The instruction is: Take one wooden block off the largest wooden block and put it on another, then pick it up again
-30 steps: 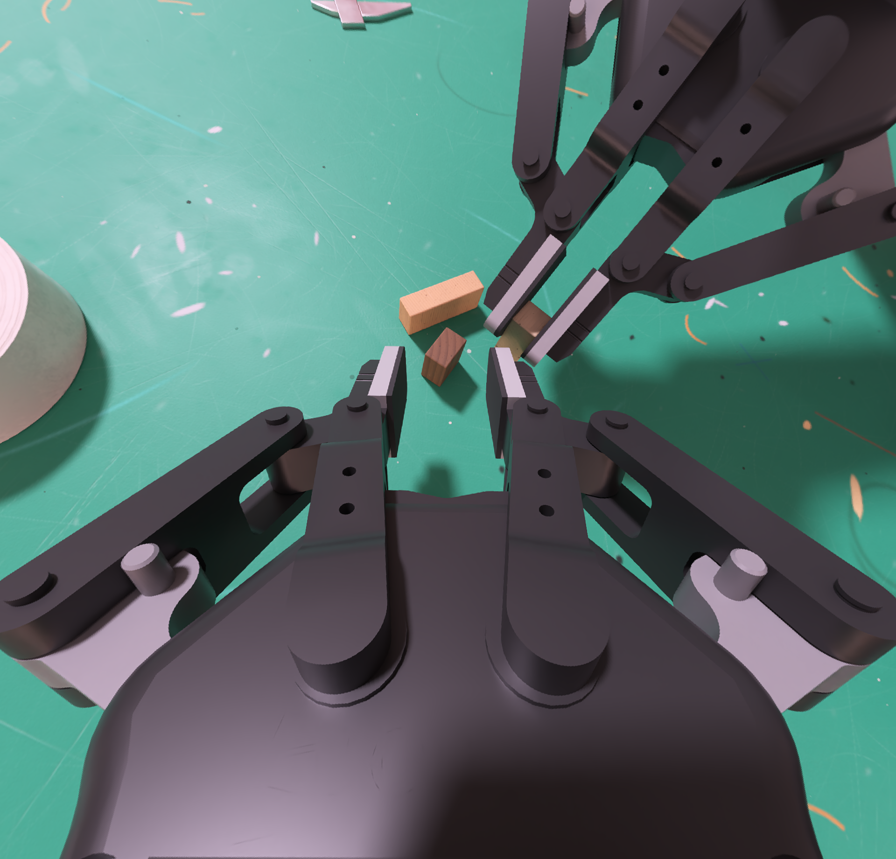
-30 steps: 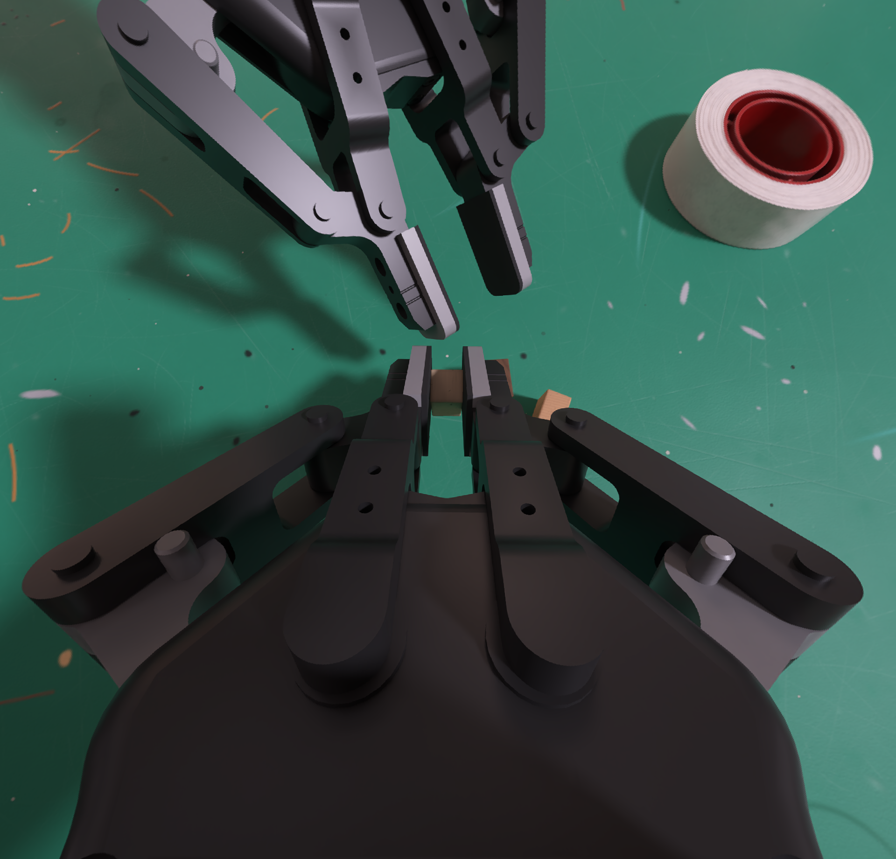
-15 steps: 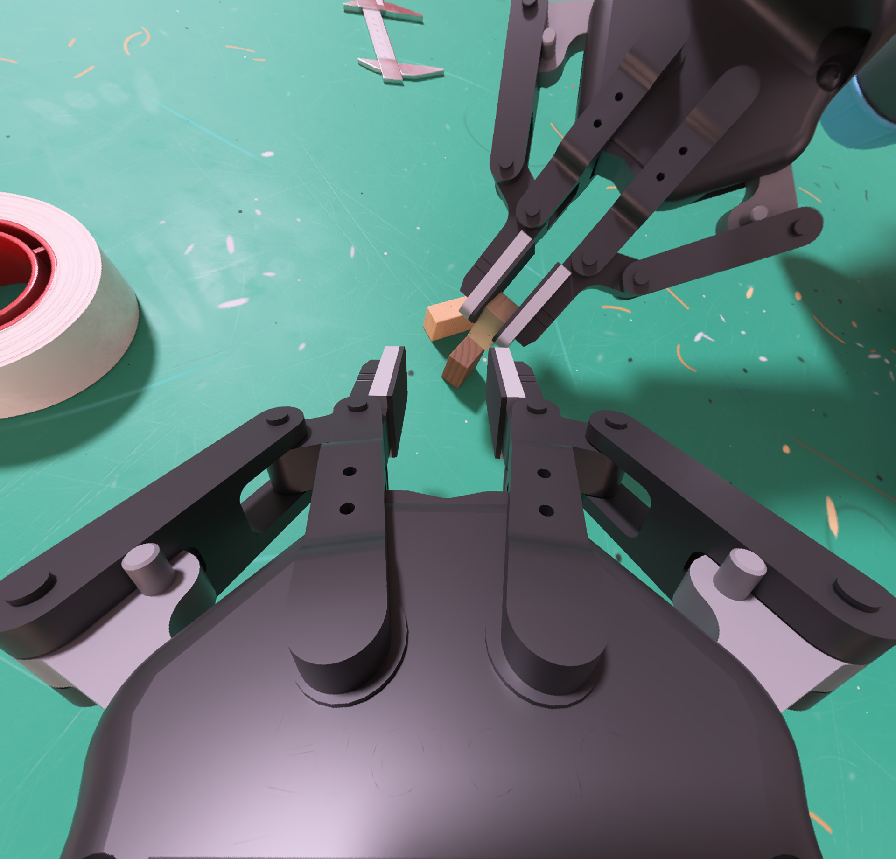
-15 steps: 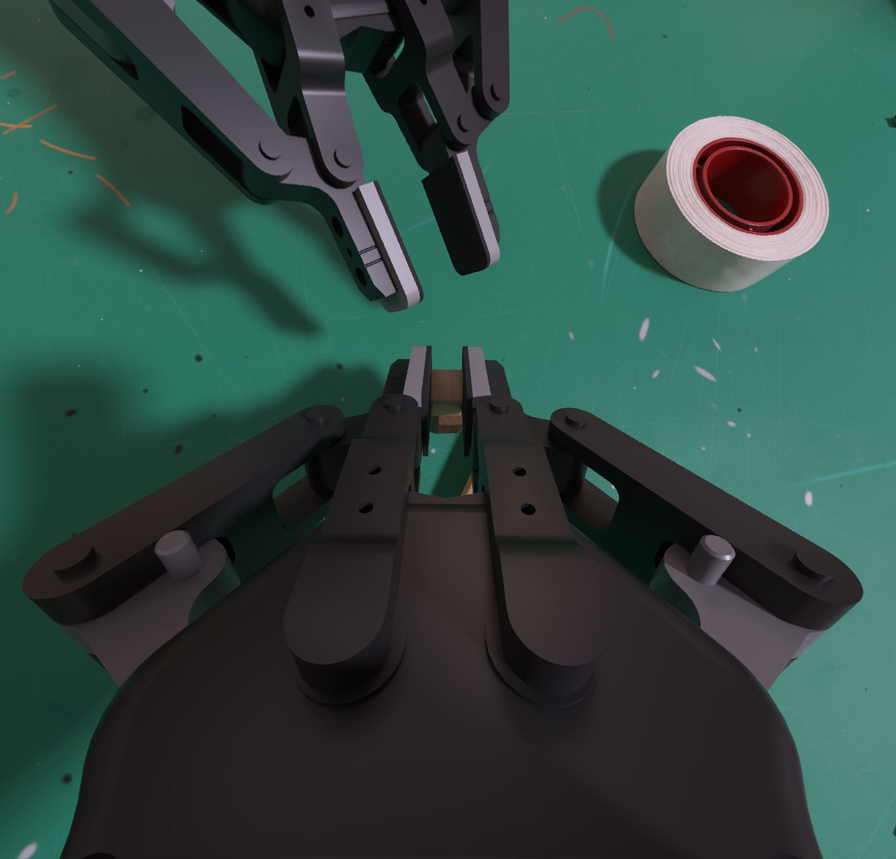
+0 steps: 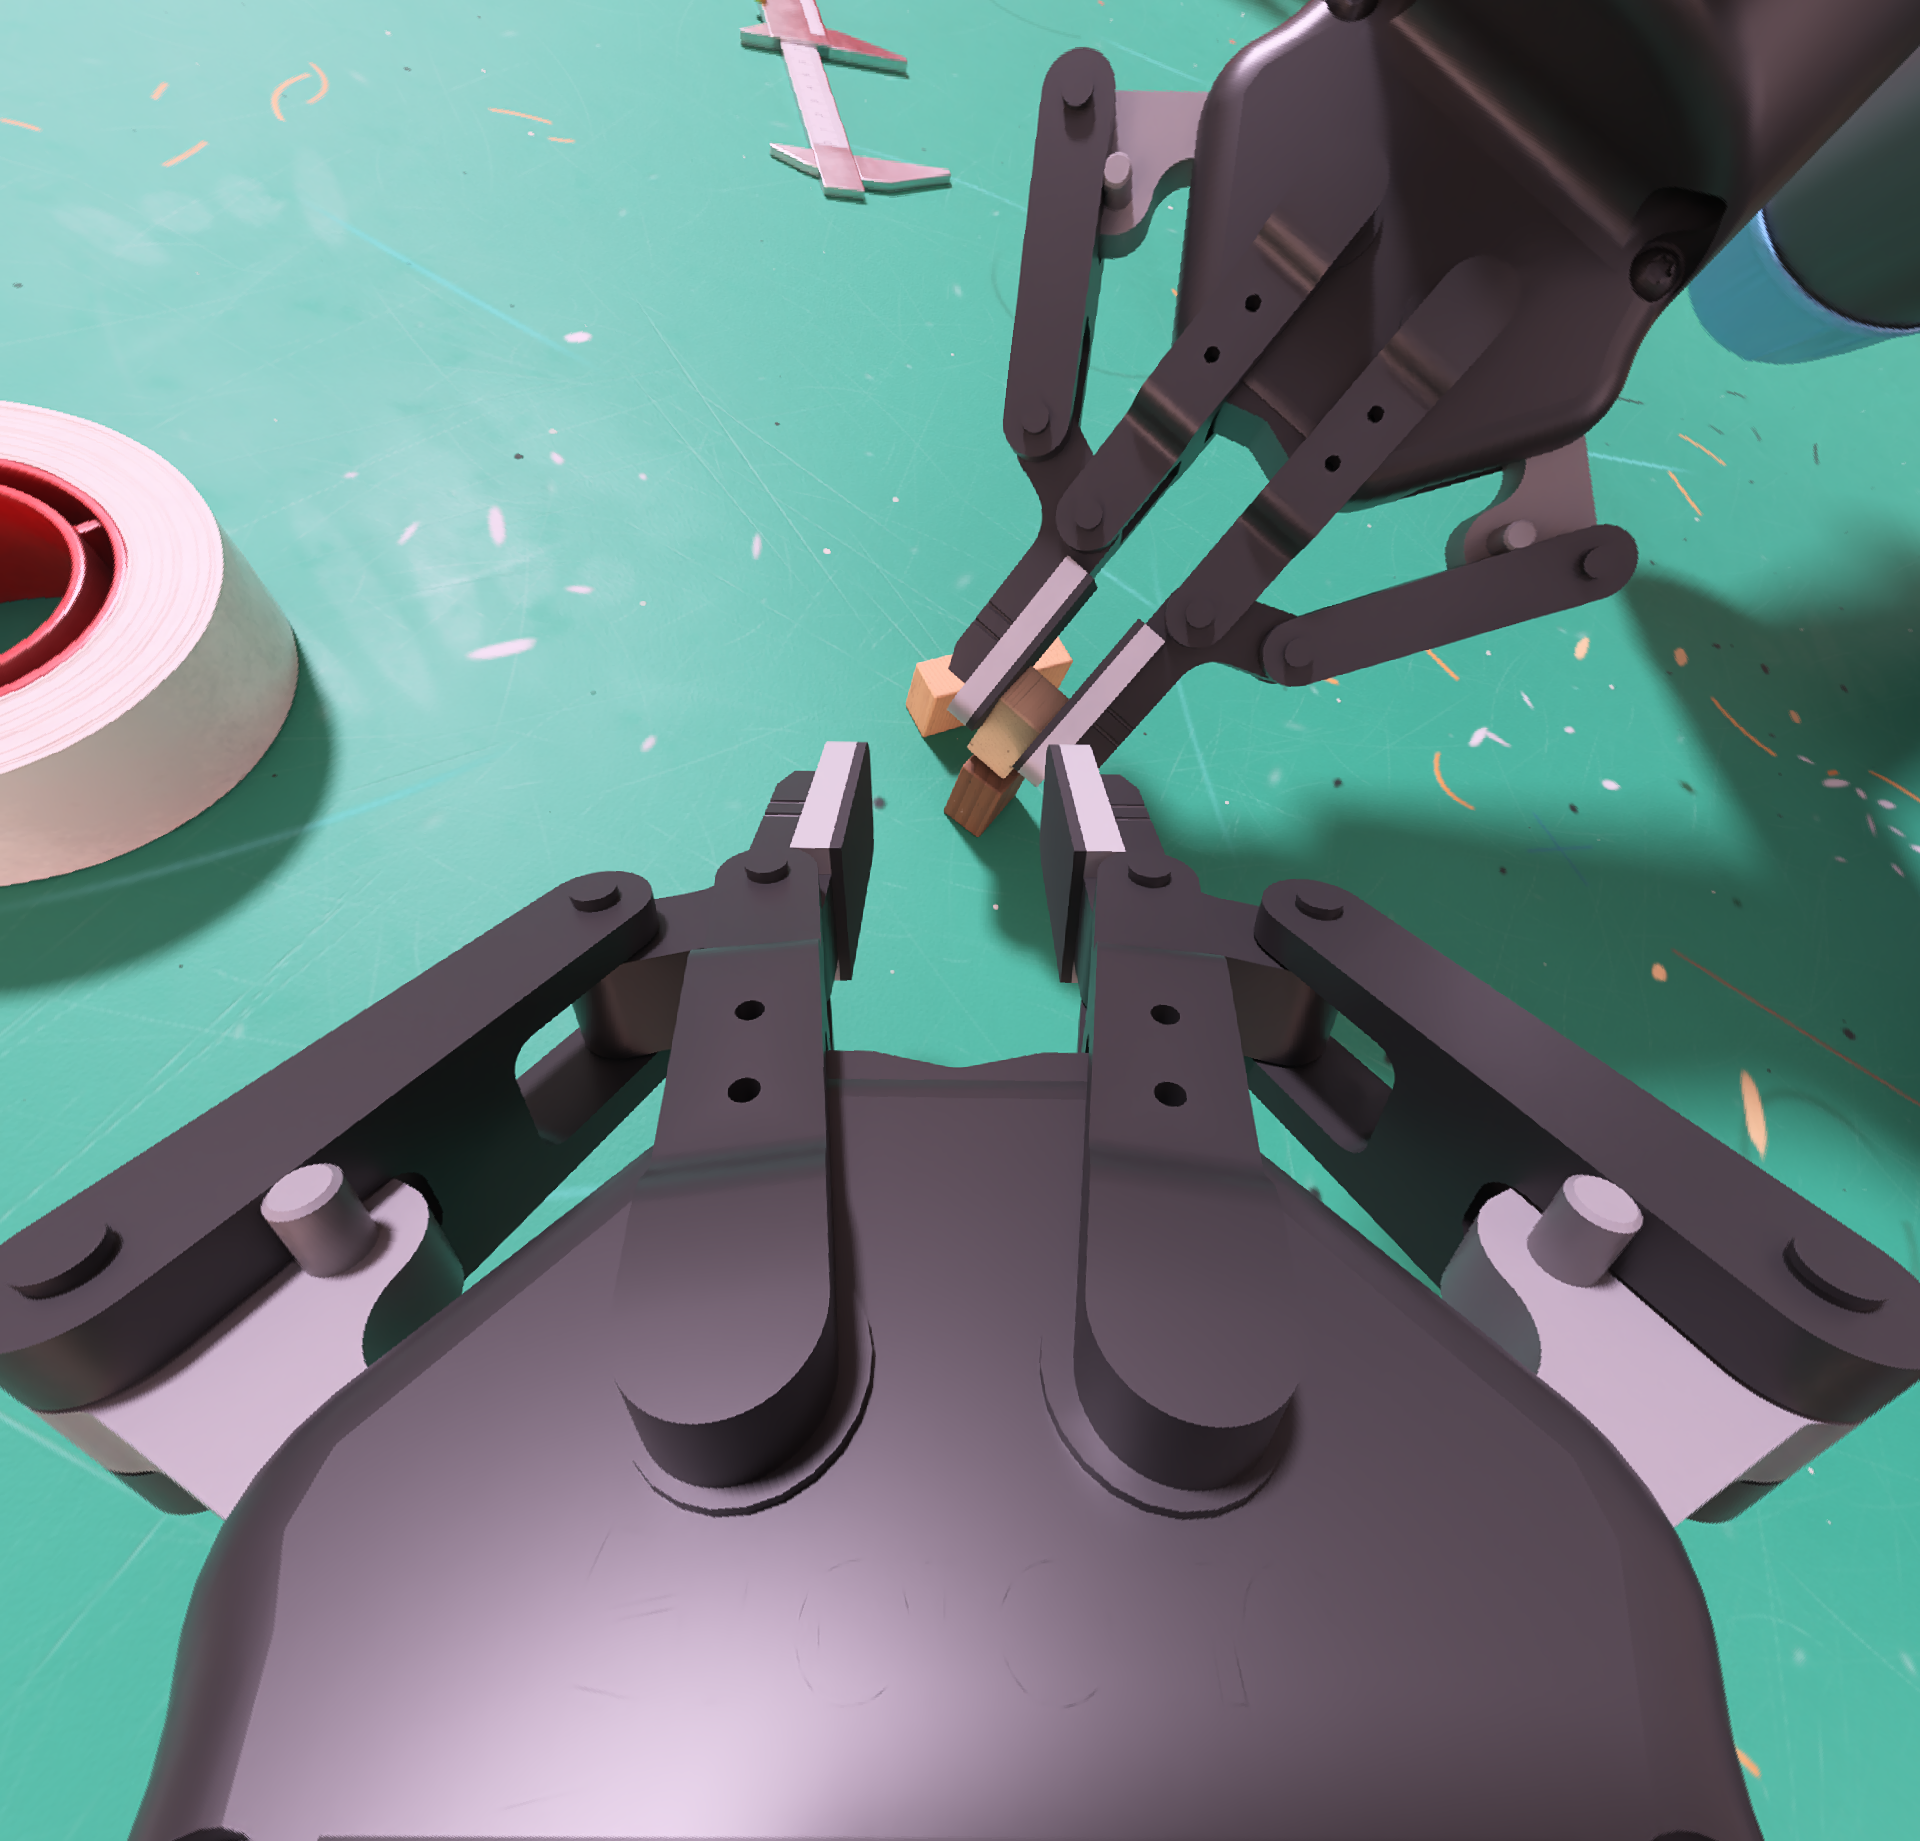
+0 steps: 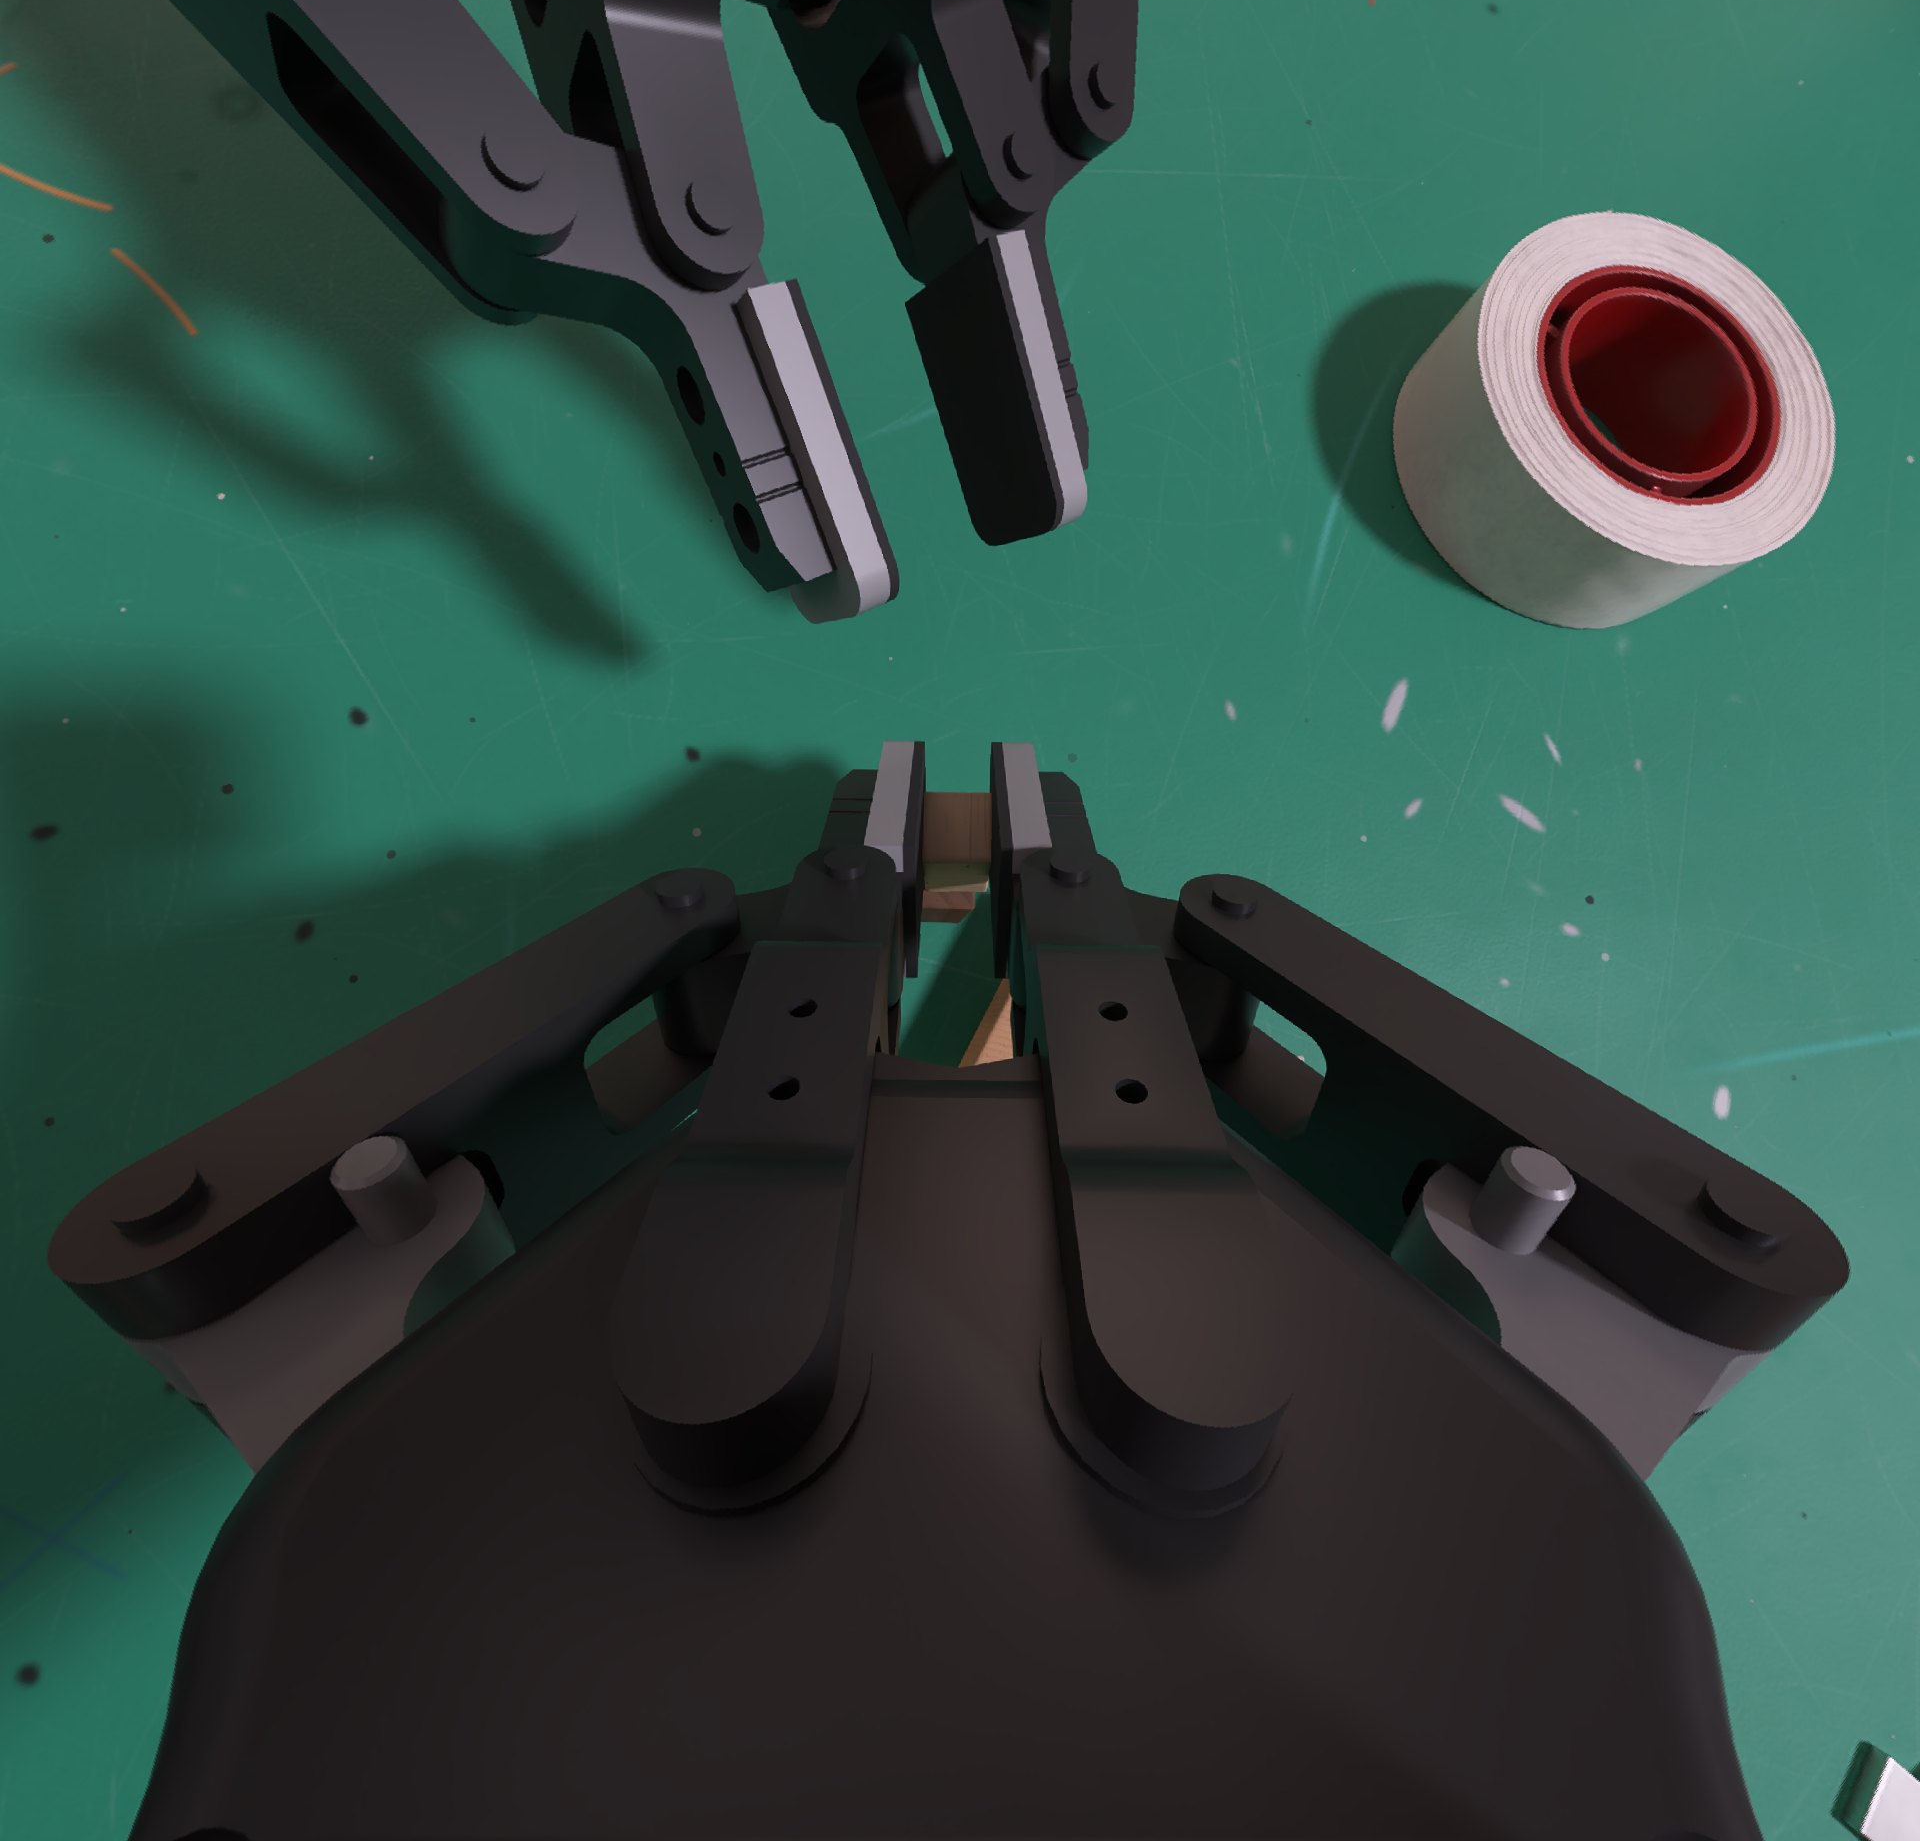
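Right gripper (image 5: 1023, 695) pinching pale block (image 5: 1000, 737), lifted above dark block (image 5: 975, 802); placement apparently underway. Left gripper (image 5: 951, 804) spread, empty.

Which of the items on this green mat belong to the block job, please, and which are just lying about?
Job:
right gripper, shut on pale yellowish wooden block
light orange wooden block
dark brown wooden block

Lying about:
white tape roll with red core
metal caliper
open left gripper

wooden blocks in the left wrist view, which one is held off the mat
The pale yellowish wooden block, clamped in the right end effector. The light orange wooden block and the dark brown wooden block both lie on the green mat.
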You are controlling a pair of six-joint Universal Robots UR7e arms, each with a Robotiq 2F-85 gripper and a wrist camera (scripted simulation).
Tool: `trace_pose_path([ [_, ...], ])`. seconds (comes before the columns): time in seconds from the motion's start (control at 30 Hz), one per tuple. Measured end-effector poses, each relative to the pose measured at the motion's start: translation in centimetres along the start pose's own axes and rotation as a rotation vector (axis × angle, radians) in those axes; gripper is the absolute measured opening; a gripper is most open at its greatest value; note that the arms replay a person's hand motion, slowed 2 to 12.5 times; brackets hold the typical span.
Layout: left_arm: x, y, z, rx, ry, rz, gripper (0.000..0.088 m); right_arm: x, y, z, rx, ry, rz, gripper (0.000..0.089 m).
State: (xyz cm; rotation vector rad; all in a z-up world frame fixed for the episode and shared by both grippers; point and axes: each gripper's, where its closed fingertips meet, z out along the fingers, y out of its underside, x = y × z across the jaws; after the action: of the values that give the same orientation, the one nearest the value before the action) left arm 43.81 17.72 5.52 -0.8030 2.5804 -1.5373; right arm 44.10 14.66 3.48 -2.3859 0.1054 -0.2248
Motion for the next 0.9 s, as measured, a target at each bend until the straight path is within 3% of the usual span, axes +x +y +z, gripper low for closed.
trace_pose_path([
  [0.2,0.0,0.0,0.0,0.004,0.006,-0.006,0.0298,0.0,0.1,0.0,0.004,-0.002,0.004,0.0112],
  [0.4,0.0,-0.1,-0.1,0.008,0.01,-0.011,0.0297,0.1,0.2,-0.1,0.009,0.006,0.011,0.0314],
  [0.9,-0.1,-0.2,-0.2,0.02,0.011,-0.023,0.0295,0.2,0.8,-1.4,0.06,0.025,0.058,0.0385],
])
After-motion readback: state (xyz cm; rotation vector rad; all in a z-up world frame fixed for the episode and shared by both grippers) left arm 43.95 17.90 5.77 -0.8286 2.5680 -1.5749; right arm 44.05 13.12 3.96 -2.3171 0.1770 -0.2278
